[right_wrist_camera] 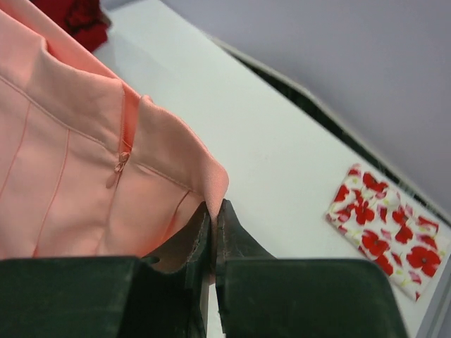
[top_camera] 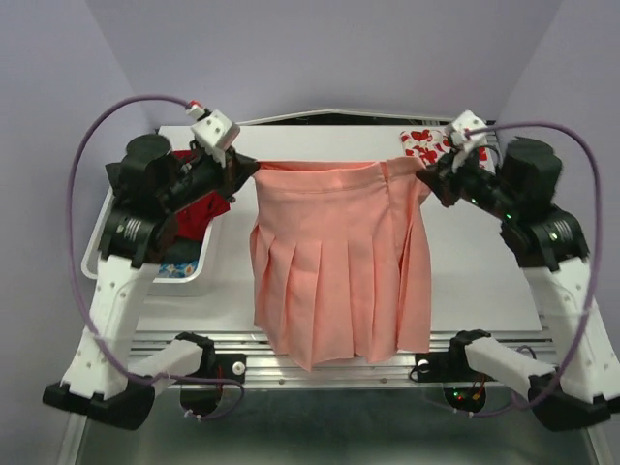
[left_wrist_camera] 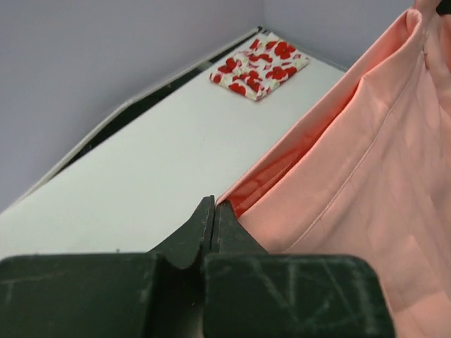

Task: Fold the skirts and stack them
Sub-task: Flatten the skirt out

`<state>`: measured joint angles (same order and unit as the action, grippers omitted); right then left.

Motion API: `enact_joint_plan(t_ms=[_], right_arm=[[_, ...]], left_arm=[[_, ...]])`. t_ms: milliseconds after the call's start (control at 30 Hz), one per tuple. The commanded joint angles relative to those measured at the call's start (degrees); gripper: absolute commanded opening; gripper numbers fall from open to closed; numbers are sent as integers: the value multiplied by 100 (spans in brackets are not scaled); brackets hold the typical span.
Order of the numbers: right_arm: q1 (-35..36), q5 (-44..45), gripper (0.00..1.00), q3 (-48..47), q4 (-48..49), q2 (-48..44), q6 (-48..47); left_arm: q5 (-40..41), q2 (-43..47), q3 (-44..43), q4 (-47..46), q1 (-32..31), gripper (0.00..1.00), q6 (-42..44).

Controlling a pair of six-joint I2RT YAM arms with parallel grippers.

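The salmon-pink pleated skirt (top_camera: 334, 266) hangs spread in the air between both arms, its hem dangling past the table's near edge. My left gripper (top_camera: 244, 167) is shut on the left end of its waistband (left_wrist_camera: 243, 193). At the right end, by the zip (right_wrist_camera: 121, 160), my right gripper (top_camera: 426, 172) is shut on the waistband's corner (right_wrist_camera: 211, 184). A white skirt with red flower print (top_camera: 423, 143) lies folded flat at the table's far right corner (left_wrist_camera: 259, 65) (right_wrist_camera: 389, 231), behind my right gripper.
A white bin (top_camera: 194, 262) at the table's left holds red cloth (top_camera: 199, 215) and other garments, partly hidden by my left arm. The white tabletop (top_camera: 484, 271) shows to the right of the hanging skirt. Purple walls close in the back and sides.
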<state>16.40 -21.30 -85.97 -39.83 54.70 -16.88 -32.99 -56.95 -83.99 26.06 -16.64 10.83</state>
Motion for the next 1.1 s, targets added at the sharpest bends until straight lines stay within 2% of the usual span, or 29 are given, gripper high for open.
enact_joint_plan(t_ms=[0,33,67,133,167,200,233,267,300,367,400,467,533,567,600,667,700,800,833,900,1067], right_arm=[[-260,1286,1,564,248,1330,-78],[-260,1295,1,582,318,1611,-104],[-260,1339,6,460,353,1910,-87],[-260,1724,34,284,458,2842,-87],[-260,2082,69,-100,346,3480,-43],[-260,2373,86,-304,275,3773,-52],[-260,2585,94,-541,31,4029,-17],[-260,2735,99,-752,-24,4223,-25],[-313,2867,100,-867,-59,4338,-52],[-313,2947,100,-1044,-77,4427,-96],[-313,2886,100,-1044,-86,4409,-104],[-313,2702,99,-957,-164,4330,-113],[-313,2228,95,-790,-209,4251,-183],[-313,2009,91,-633,-261,4225,-236],[-313,1824,81,-570,-305,4242,-245],[-313,1402,69,-552,-498,4452,-271],[-313,1157,64,-569,-577,4531,-289],[-313,847,54,-614,-754,4838,-263],[-313,690,52,-605,-789,4909,-298],[-313,549,49,-561,-815,5128,-342],[-252,697,40,-245,-825,5560,-509]], left_arm=[[1100,-1226,93,-391,223,0,-195],[1206,-1509,32,-452,223,0,-213],[1303,-1782,-64,-540,223,0,-230],[1655,-2704,-573,-576,232,21,-126],[1786,-3038,-871,-350,249,45,-64],[1831,-3381,-1239,-148,249,57,-20],[1840,-3993,-2052,307,267,66,7],[1893,-4200,-2382,451,284,69,-19],[1919,-4350,-2655,522,293,75,-46],[2007,-4404,-2931,453,311,78,-11],[2068,-4230,-2757,365,311,88,-11],[2122,-4001,-2475,137,302,91,24],[2008,-3684,-1913,39,276,91,68],[1973,-3596,-1702,-13,215,90,112],[1937,-3517,-1474,-22,179,89,147],[1867,-3341,-850,-83,74,84,191],[1797,-3210,-404,-145,47,81,174],[1752,-3077,153,-365,-58,72,130],[1744,-3085,381,-400,-93,65,130],[1761,-3112,636,-418,-216,59,121],[1972,-3252,1033,-462,-480,54,130]])
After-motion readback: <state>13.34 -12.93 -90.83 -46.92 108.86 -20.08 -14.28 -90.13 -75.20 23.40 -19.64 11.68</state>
